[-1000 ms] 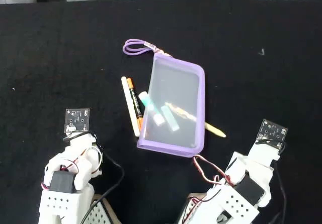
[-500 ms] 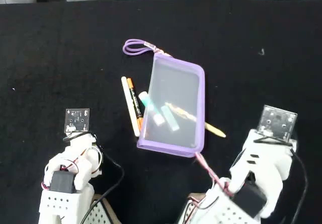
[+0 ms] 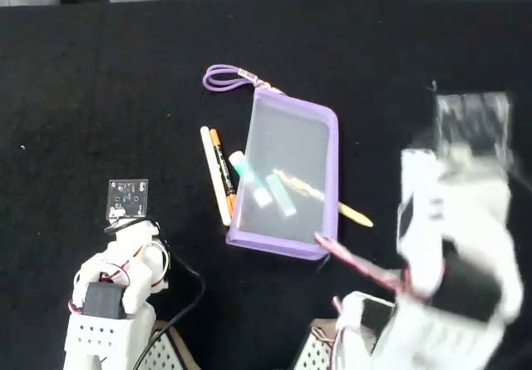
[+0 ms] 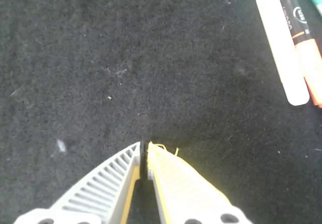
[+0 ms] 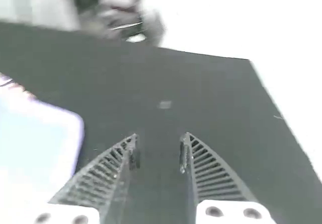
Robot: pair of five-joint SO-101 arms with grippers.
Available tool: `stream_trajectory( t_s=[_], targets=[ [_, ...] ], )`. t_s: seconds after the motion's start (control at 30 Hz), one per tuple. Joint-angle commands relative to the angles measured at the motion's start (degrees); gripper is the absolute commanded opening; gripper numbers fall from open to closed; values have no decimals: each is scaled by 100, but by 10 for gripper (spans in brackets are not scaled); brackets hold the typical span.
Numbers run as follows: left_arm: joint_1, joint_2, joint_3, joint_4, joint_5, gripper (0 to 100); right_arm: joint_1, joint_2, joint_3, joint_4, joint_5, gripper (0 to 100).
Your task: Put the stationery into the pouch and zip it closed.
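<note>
A translucent purple-edged pouch [image 3: 287, 173] lies in the middle of the black table, its loop strap [image 3: 226, 77] toward the far side. A white pen [image 3: 214, 175] and an orange marker [image 3: 222, 165] lie along its left edge. Teal pieces [image 3: 253, 184] and a tan pencil [image 3: 356, 214] lie at or under the pouch. My left gripper [image 4: 145, 152] is shut and empty near the front left, with the white pen [image 4: 279, 48] and the orange marker [image 4: 302, 43] ahead of it. My right gripper [image 5: 157, 150] is open, raised over the table right of the pouch [image 5: 35, 148].
The black cloth [image 3: 100, 96] covers the table, with bare room to the left and far side. The table's far edge [image 5: 201, 55] and right edge show beyond the right gripper. The right arm [image 3: 457, 220] stands high at the right.
The right arm has risen from its folded rest at the front right and swung up and toward the far side. The left arm and the stationery have not moved.
</note>
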Motion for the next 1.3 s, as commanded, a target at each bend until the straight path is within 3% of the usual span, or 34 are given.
stream_trajectory(
  t_s=[0.0,0.13,0.4,0.73,0.97,1.13,1.27],
  targets=[
    [-48,-35,119,18,-53,31,-949,1833,-1516,343,-53,145],
    [-48,-35,119,18,-53,31,-1530,3486,-2765,536,255,145],
    [-48,-35,119,18,-62,31,-1996,6554,-5209,571,387,145],
    [-48,-35,119,18,-62,31,-2910,9314,-8136,1380,1099,145],
    [-48,-35,119,18,-62,31,-3525,10932,-9789,949,1108,145],
    [-48,-35,119,18,-62,31,-3631,12066,-10431,158,1108,145],
    [-48,-35,119,18,-62,31,-3754,12541,-10844,220,1081,145]
  ],
)
